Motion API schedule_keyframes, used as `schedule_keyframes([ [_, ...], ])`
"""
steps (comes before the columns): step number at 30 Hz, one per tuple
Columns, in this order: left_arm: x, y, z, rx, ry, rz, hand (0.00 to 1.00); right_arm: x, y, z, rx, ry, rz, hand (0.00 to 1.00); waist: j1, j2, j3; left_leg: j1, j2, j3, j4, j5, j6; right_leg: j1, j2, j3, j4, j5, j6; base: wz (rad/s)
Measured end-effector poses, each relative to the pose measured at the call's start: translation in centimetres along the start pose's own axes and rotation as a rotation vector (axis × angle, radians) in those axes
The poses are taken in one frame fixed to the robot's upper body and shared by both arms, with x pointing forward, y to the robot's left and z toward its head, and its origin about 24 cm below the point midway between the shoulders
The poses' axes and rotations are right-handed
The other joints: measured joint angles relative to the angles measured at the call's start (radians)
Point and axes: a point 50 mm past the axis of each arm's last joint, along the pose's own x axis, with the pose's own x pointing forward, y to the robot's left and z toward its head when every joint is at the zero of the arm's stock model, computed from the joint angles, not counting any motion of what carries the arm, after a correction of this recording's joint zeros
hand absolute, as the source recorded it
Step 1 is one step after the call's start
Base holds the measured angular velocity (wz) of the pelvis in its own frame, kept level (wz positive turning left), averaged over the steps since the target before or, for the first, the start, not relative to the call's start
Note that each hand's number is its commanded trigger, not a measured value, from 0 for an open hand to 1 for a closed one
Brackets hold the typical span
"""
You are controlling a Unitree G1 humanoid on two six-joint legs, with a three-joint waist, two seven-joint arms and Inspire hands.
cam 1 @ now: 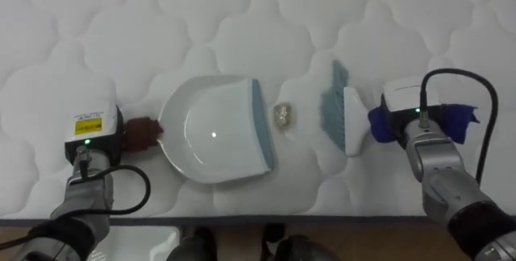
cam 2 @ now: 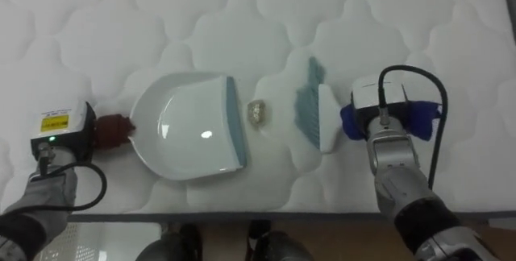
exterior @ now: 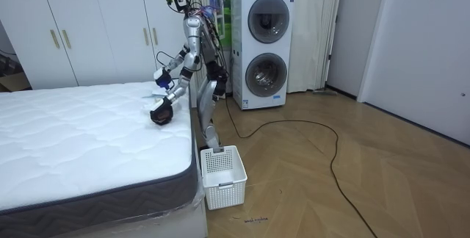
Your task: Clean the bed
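One small crumpled litter scrap (cam 1: 283,116) on white quilted mattress (cam 1: 242,19), just off white plastic dustpan (cam 1: 218,128) lip; left hand (cam 1: 139,133) clamped on its handle. Right hand (cam 1: 383,124) grips blue-bristled white brush (cam 1: 343,109), right of scrap.

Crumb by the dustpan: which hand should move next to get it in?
Right, probably. The brush at the right hand has its bristles facing the crumb, and the dustpan at the left hand opens toward it.

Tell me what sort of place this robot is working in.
Probably a bedroom in a home or mock-up flat, with a laundry corner: a bare quilted mattress, white wardrobe doors beyond it, and two stacked front-loading laundry machines.
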Motion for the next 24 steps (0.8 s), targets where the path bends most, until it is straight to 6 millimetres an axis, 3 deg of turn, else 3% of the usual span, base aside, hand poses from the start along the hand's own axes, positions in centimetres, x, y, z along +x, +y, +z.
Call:
schedule_keyframes([
  [8,-0.1,-0.1,0.5,0.004,-0.023,0.000,1.00,-0.7,-1.4,1.6,0.046,-0.053,0.002,1.00,0.001,0.013,-0.0094,-0.017,-0.001,0.002,0.003,0.001,-0.001,-0.023,-0.003,0.000,0.011,0.000,-0.002,0.00],
  [17,-0.1,0.0,0.7,-0.002,-0.041,0.002,1.00,-1.1,-2.2,4.8,0.103,-0.165,0.027,1.00,0.004,0.011,-0.0105,-0.020,-0.002,0.007,0.003,0.002,-0.001,-0.029,-0.005,0.011,0.014,0.000,-0.002,-0.02],
  [24,-0.1,0.1,0.7,0.008,-0.057,0.003,1.00,-1.2,-2.2,5.8,0.124,-0.223,0.044,1.00,0.004,0.010,-0.0117,-0.029,-0.001,0.007,0.010,0.002,0.000,-0.036,-0.010,0.011,0.015,0.000,-0.002,0.00],
])
